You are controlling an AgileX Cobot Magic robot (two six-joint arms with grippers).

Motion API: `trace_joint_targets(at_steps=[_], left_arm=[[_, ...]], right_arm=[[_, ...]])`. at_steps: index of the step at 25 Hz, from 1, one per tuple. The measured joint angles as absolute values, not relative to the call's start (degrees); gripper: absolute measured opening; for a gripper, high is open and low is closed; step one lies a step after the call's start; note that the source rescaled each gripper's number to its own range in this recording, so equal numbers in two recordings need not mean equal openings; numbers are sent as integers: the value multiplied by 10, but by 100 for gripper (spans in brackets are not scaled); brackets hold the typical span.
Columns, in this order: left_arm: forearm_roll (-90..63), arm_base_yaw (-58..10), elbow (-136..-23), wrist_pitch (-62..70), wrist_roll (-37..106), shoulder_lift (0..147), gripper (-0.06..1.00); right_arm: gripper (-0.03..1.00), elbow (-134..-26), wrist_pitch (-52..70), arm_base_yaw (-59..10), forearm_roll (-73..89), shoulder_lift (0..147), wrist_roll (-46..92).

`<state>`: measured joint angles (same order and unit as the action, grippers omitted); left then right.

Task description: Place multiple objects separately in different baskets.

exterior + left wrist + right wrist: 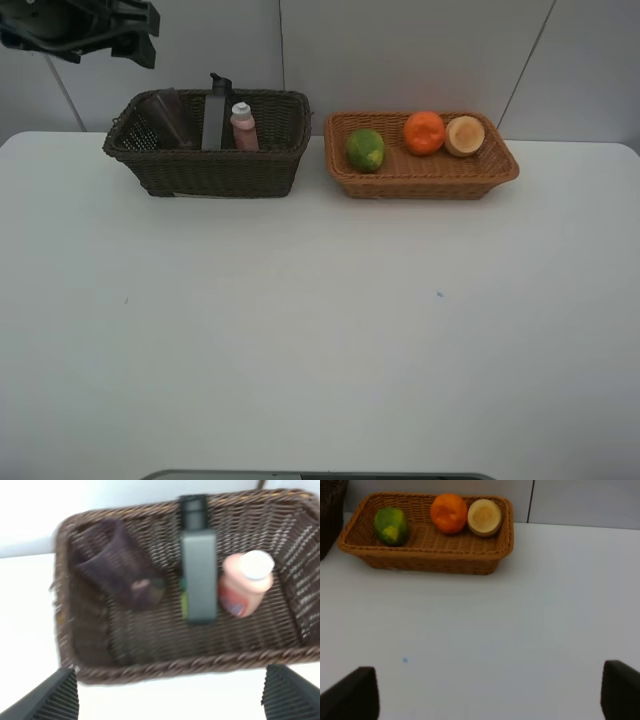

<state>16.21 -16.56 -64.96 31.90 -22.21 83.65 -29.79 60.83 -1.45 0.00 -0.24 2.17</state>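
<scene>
The dark brown basket (205,170) holds a translucent cup (165,118) lying on its side, a black pump bottle (216,112) and a small pink white-capped bottle (243,127). The orange-tan basket (420,182) holds a green-yellow papaya-like fruit (365,150), an orange (424,132) and a pale peach-like fruit (465,135). My left gripper (172,697) hovers open above the dark basket's near rim (175,667), over the cup (117,565), pump bottle (199,575) and pink bottle (245,582). My right gripper (485,692) is open over bare table, well short of the tan basket (425,562).
The white table (320,330) stretches wide in front of both baskets, which stand side by side near its far edge against a grey wall. The left arm (80,30) hangs at the upper left. A dark edge (320,476) shows at the table's front.
</scene>
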Motion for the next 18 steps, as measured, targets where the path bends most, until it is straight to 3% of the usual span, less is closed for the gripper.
trace_joint_targets(at_steps=[7, 18], left_arm=[[143, -133, -519, 353, -221, 614, 95], [62, -129, -445, 565, -143, 323, 95]], right_arm=[[88, -298, 608, -14, 0, -2, 22], [88, -298, 608, -14, 0, -2, 22]])
